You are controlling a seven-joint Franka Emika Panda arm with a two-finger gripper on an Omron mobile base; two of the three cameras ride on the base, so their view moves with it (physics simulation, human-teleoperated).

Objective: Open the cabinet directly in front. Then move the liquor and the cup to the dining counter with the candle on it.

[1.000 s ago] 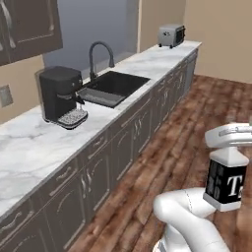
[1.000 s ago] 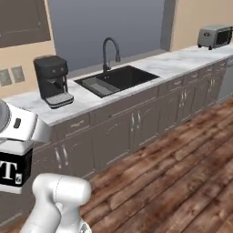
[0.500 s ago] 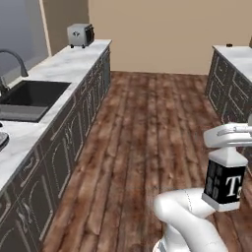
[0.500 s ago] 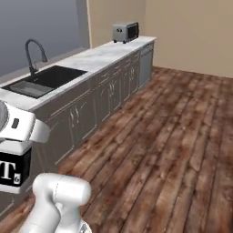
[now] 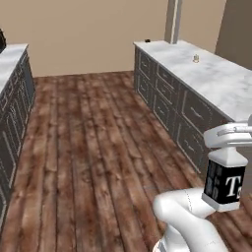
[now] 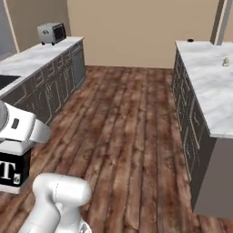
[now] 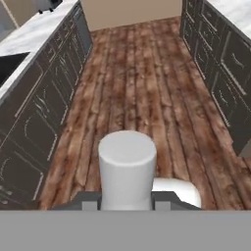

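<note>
From the left base view, the liquor (image 5: 225,186) hangs in the gripper (image 5: 230,156), jaws clamped at its neck; the dining counter (image 5: 216,81) stretches ahead and beyond.

The right base view shows the bottle's black label (image 6: 13,169) low beside the arm.

The hand view looks down on its cap (image 7: 127,153). Likely glass: rigid, smooth, breakable, best held at the neck.

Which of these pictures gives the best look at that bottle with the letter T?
The left base view: the liquor shows its neck, shoulder and whole label. The right base view cuts the liquor at the picture's edge. The hand view looks down on its pale cap.
</note>
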